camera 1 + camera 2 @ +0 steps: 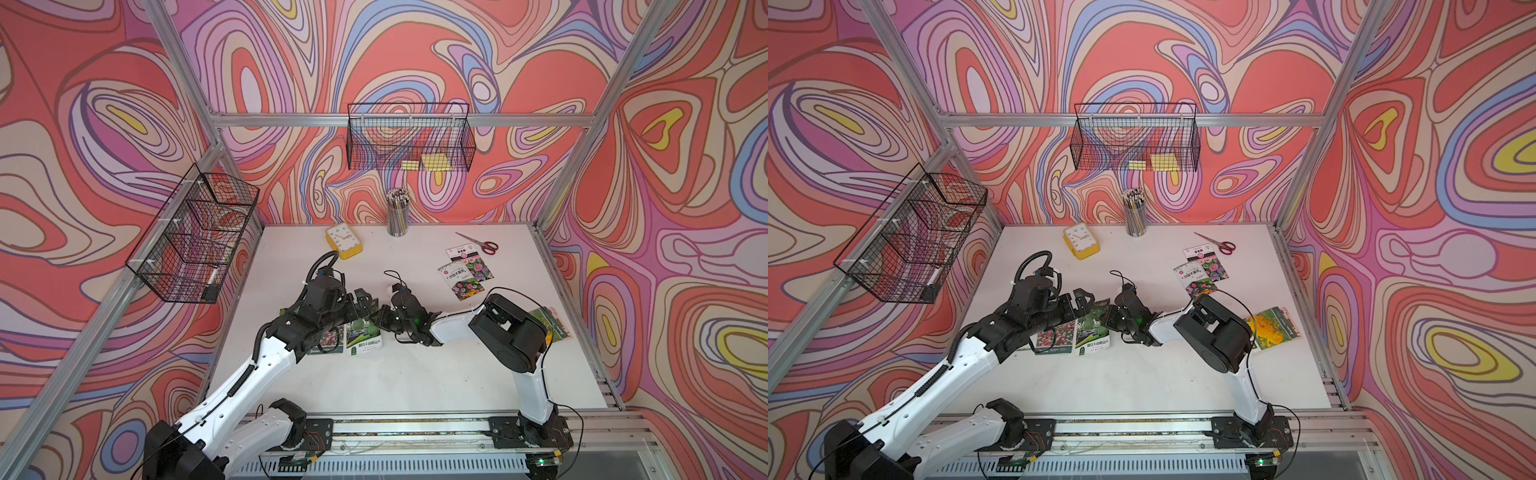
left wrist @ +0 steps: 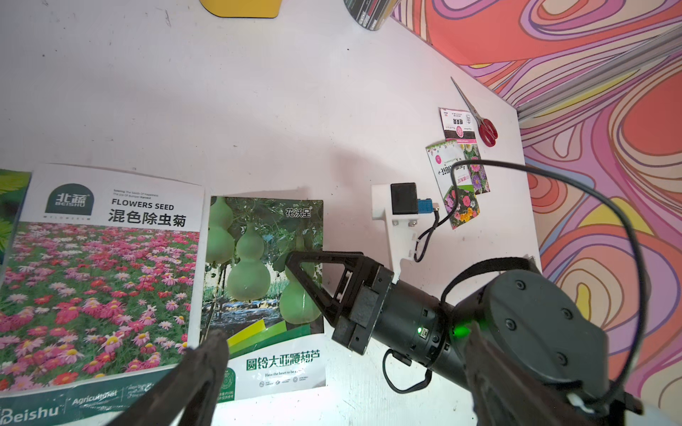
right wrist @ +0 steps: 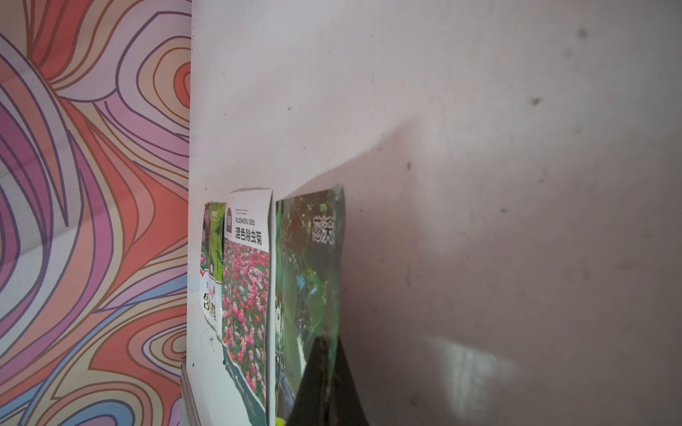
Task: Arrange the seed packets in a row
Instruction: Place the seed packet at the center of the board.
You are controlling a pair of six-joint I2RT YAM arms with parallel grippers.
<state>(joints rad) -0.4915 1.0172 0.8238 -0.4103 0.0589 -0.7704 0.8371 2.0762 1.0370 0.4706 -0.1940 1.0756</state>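
A gourd-picture seed packet (image 1: 363, 337) (image 1: 1094, 329) (image 2: 258, 280) (image 3: 310, 265) lies mid-table, and my right gripper (image 1: 380, 319) (image 1: 1108, 319) (image 2: 291, 262) (image 3: 324, 346) is shut on its right edge. Just left of it lies a pink-flower packet (image 1: 332, 338) (image 1: 1052, 338) (image 2: 99, 287) (image 3: 245, 295). Beyond that a green packet (image 2: 11, 191) (image 3: 212, 258) shows. My left gripper (image 1: 365, 299) (image 1: 1084, 297) (image 2: 347, 333) hangs open above the gourd packet, holding nothing. Two small overlapping packets (image 1: 465, 270) (image 1: 1200, 270) (image 2: 457, 177) sit at the back right. Yellow-flower packets (image 1: 1271, 326) lie far right, partly behind the right arm.
A yellow clock (image 1: 345, 243), a cup of pencils (image 1: 397, 216) and red-handled scissors (image 1: 482, 243) stand along the back edge. Wire baskets hang on the back wall (image 1: 409, 139), with yellow sticky pads (image 1: 434, 162), and on the left wall (image 1: 195, 237).
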